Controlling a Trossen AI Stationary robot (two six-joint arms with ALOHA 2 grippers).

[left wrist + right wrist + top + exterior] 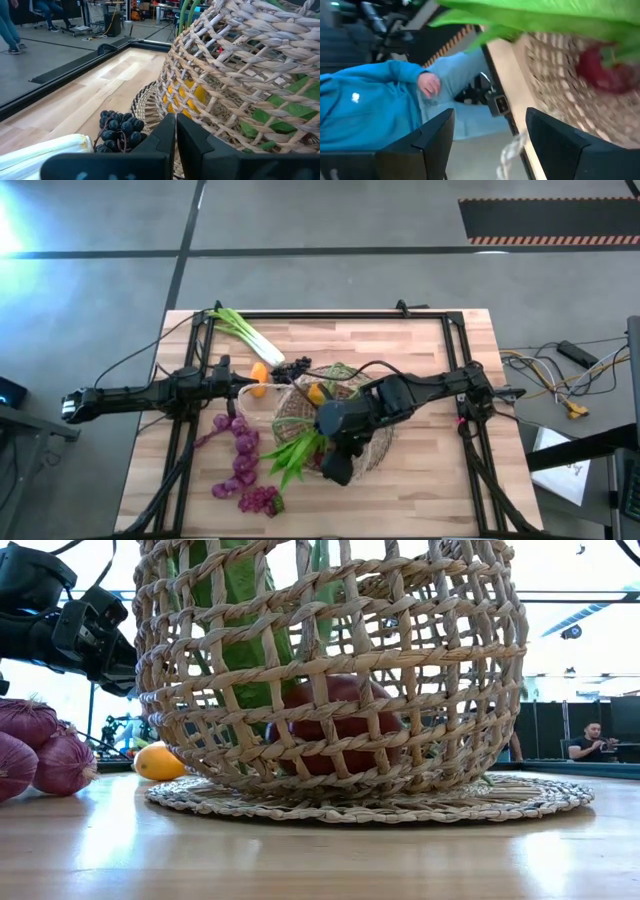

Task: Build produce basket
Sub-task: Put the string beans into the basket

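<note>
The woven basket (345,420) stands mid-table on its flat woven base (360,798). Inside it are a red apple (335,725), an orange piece (186,97) and long green leaves (295,452), which stick out over its near-left rim. My right gripper (490,132) hovers open above the basket's near side, with nothing between its fingers. My left gripper (175,135) is shut, low beside the basket's far-left side, close to the dark grapes (116,130). The leek (245,335) lies at the far left. Purple bunches (240,450) and a pink-red bunch (260,500) lie near left.
One orange piece lies by the left gripper's tip. A black frame (330,314) runs along the table's far edge and sides. Bare wood lies to the right of the basket. A person in a blue top (375,100) stands beyond the table.
</note>
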